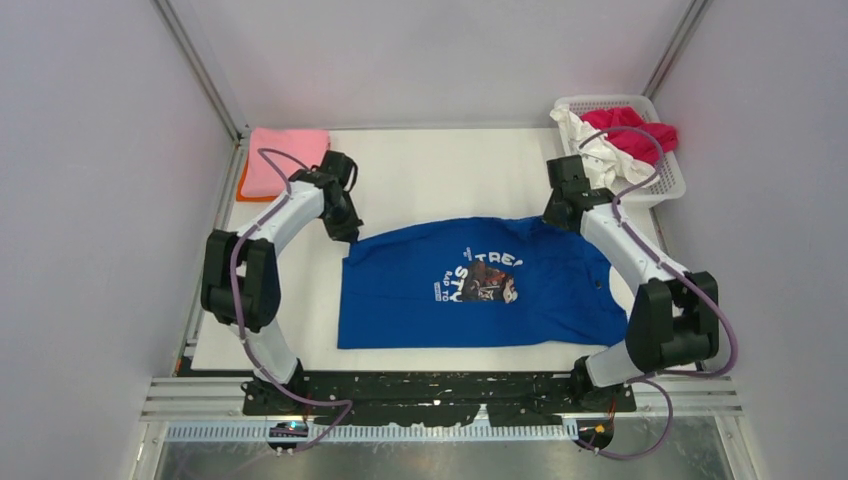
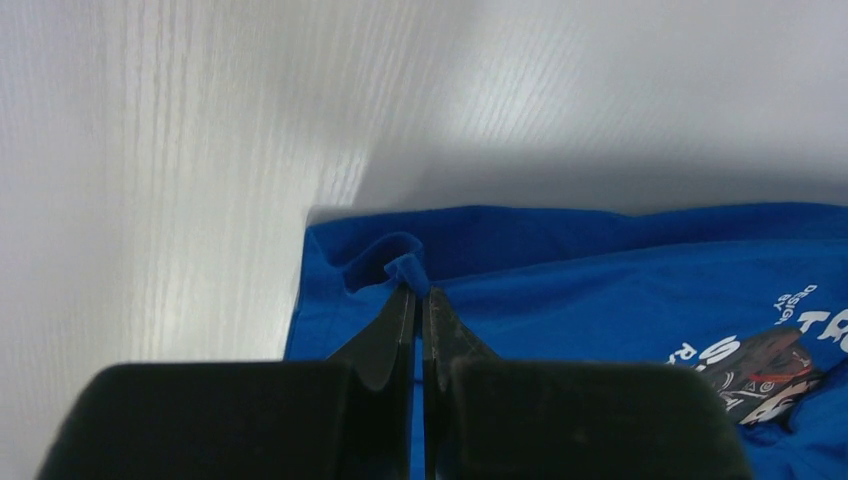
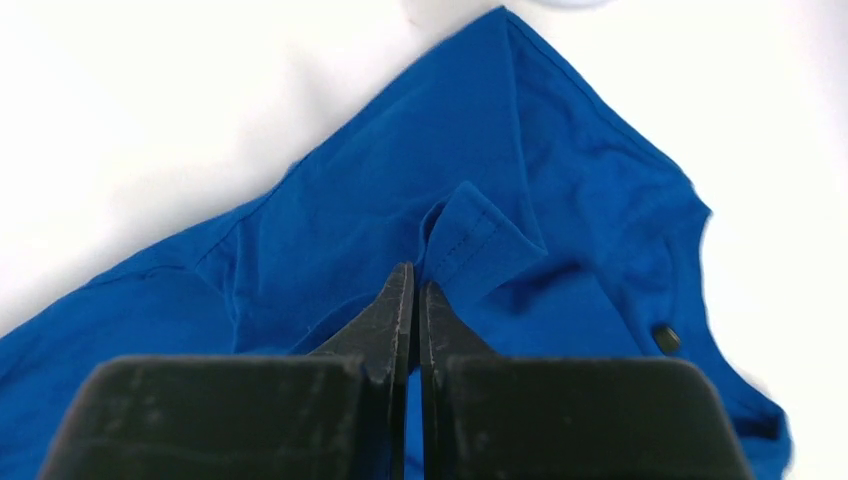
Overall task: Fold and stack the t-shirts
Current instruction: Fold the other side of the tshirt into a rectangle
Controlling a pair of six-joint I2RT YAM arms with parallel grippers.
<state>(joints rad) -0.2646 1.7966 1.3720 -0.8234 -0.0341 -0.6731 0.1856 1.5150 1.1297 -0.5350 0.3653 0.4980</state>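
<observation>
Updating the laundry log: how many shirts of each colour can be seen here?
Blue t-shirt: 1
Pink t-shirt: 1
Orange t-shirt, only an edge under the pink: 1
Crimson t-shirt: 1
White t-shirt: 1
Total: 5

Your arms reach forward with elbows bowed outward and wrists tipped down, the left claw (image 2: 418, 290) and the right claw (image 3: 415, 275) each pinched tight on a fold of the blue t-shirt (image 1: 420, 300).
</observation>
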